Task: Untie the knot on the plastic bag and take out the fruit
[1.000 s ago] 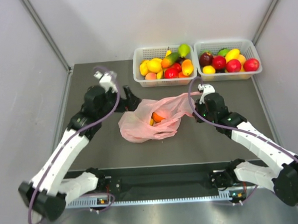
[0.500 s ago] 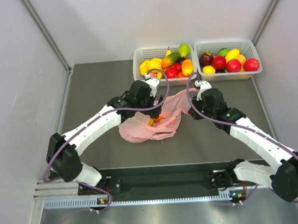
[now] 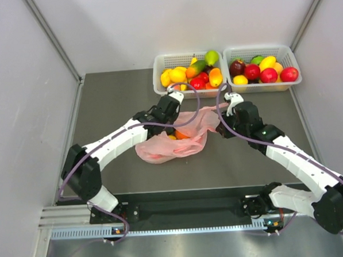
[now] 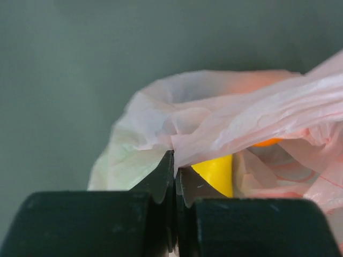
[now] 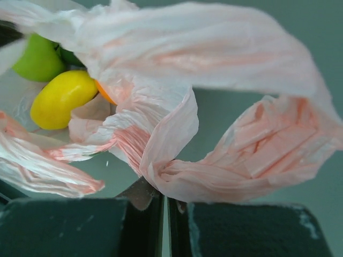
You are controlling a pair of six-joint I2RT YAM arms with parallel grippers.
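I am seeing the thin, translucent pink plastic bag (image 3: 161,149) lying mid-way across the dark grey surface (image 3: 109,97), its mouth stretching between both arms. My left gripper (image 4: 174,160) is closing tight on a fold of its film, and my right gripper (image 5: 163,199) is pinching a twisted handle loop. A smooth yellow fruit (image 5: 59,99), a round green fruit (image 5: 37,59) and a round orange fruit (image 3: 181,134) are sitting inside.

One plastic bag (image 3: 161,151), two white baskets (image 3: 182,55), two arms (image 3: 112,143).

No readable text, no labels, no brand marks, no numbers, no signs in any view
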